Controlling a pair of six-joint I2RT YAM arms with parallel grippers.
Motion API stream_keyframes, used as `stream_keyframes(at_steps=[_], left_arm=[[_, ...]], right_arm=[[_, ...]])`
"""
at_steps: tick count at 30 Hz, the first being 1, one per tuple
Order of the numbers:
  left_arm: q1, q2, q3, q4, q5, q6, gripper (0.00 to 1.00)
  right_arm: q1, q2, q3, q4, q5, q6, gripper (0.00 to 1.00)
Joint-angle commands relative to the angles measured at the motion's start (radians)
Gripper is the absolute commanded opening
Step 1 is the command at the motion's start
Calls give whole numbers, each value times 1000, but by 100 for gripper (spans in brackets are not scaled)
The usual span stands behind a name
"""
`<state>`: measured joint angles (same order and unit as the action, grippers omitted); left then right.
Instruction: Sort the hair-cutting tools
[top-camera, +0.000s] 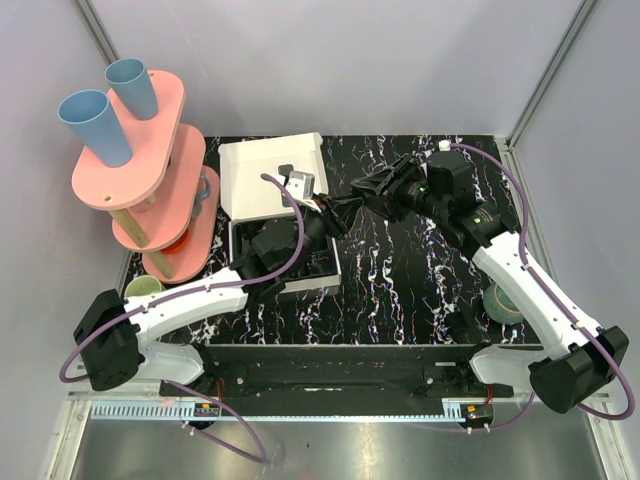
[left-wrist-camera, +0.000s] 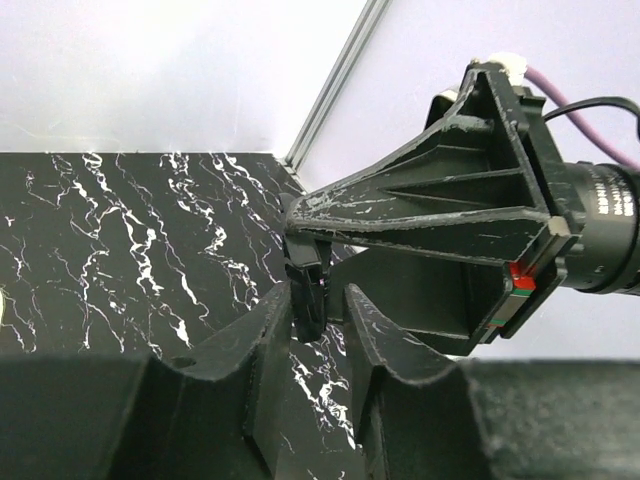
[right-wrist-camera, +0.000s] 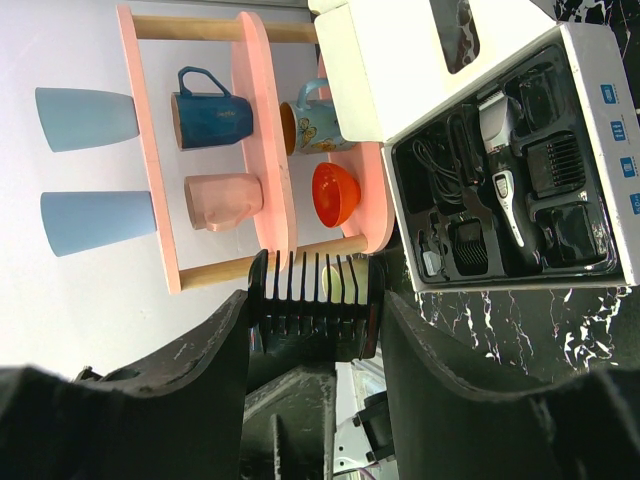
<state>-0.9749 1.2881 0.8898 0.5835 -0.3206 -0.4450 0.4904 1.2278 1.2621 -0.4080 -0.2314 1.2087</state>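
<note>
My right gripper (right-wrist-camera: 315, 325) is shut on a black comb attachment (right-wrist-camera: 312, 305) and holds it in the air over the table, its teeth pointing at the rack. From the left, my left gripper (left-wrist-camera: 320, 305) reaches in, and the comb attachment's (left-wrist-camera: 308, 295) end hangs between its fingers. It lies against the left finger (left-wrist-camera: 255, 330), with a small gap to the right one. The two grippers meet at mid-table (top-camera: 348, 208). The slim clipper (right-wrist-camera: 505, 190) with its grey head lies in the box's black tray (right-wrist-camera: 600, 150) among other comb attachments (right-wrist-camera: 555, 160).
The open white box (top-camera: 270, 175) sits at the back left of the marble table. A pink tiered rack (top-camera: 150, 170) with blue cups (top-camera: 95, 125), mugs and an orange bowl (right-wrist-camera: 335, 192) stands at the far left. A teal bowl (top-camera: 503, 300) sits by the right arm.
</note>
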Motion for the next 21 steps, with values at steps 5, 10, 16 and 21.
stream_keyframes(at_steps=[5,10,16,21], left_arm=[[-2,11,63,12,-28,-4,23],[-2,16,67,6,-43,-4,13],[-2,33,98,-37,-45,-11,0],[-1,45,121,-68,-43,-14,0]], right_arm=[[-3,2,14,54,-23,-14,24],[-3,6,10,57,-26,-15,25],[-3,10,-4,60,-28,-11,28],[-3,13,-7,61,-28,-6,44]])
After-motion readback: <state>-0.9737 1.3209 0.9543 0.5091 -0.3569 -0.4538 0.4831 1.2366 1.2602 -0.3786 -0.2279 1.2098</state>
